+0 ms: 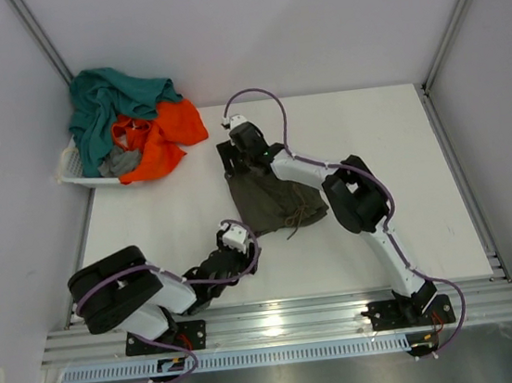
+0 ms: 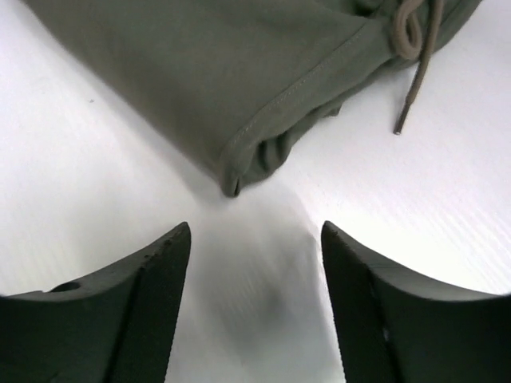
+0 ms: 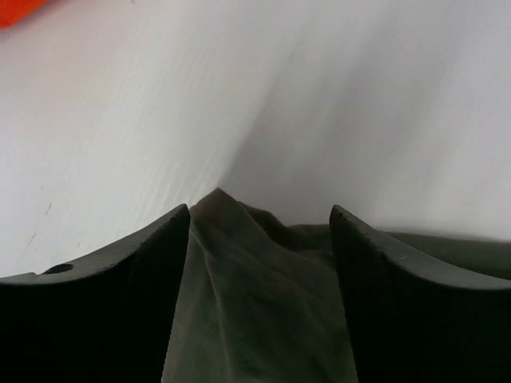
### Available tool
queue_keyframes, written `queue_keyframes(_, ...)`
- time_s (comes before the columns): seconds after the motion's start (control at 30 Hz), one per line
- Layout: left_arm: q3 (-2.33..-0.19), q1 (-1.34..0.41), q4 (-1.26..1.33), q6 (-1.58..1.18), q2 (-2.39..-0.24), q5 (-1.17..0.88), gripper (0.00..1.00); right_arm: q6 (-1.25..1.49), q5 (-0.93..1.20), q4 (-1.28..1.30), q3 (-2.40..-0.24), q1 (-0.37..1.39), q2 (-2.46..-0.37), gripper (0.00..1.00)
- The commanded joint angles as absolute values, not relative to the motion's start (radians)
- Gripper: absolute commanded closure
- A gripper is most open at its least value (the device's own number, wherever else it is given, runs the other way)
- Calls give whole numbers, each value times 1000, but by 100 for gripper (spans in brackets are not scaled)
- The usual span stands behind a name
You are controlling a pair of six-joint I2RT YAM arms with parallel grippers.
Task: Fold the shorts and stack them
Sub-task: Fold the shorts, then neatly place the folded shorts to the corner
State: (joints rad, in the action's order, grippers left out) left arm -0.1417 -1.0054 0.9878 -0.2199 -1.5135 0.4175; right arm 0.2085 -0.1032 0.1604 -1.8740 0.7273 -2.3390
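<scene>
White bench [image 1: 149, 233] carries the olive-green shorts [image 1: 271, 199] at mid-frame; left gripper [image 2: 255, 231] and right gripper [image 3: 260, 214] both gape wide, empty, at the shorts' left edge. Pinching only one layer could drag the fold apart.

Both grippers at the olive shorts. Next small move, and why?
Probably lift the right gripper straight up. Its jaws stand open with a peak of the shorts between them, so a sideways move could drag the fold. The left gripper is open over the table, just short of the cloth.
</scene>
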Motion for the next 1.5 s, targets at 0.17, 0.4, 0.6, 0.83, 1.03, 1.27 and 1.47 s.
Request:
queue_keyframes(0.17,-11,-1011,1004,-316,-1185,367,24,270,30,11,-1735,690,-2119,18)
queue_keyframes(0.4,-133,-1006,471,-411,-771,371,19,317,40,182,-1485,546,-1856,5)
queue_keyframes(0.6,-270,-982,228,-471,-725,385,14,373,118,98,-1065,427,-1582,0)
queue_keyframes(0.83,-409,-959,201,-519,-909,379,11,376,145,140,-911,341,-1508,0)
queue_keyframes(1.03,-482,-859,233,-514,-1071,284,11,399,299,32,-829,304,-1578,0)
queue_keyframes(1.27,-586,-770,261,-486,-1238,216,11,442,480,-118,-784,290,-1657,0)
queue_keyframes(1.47,-704,-727,226,-480,-1393,196,10,457,520,-175,-779,290,-1729,1)
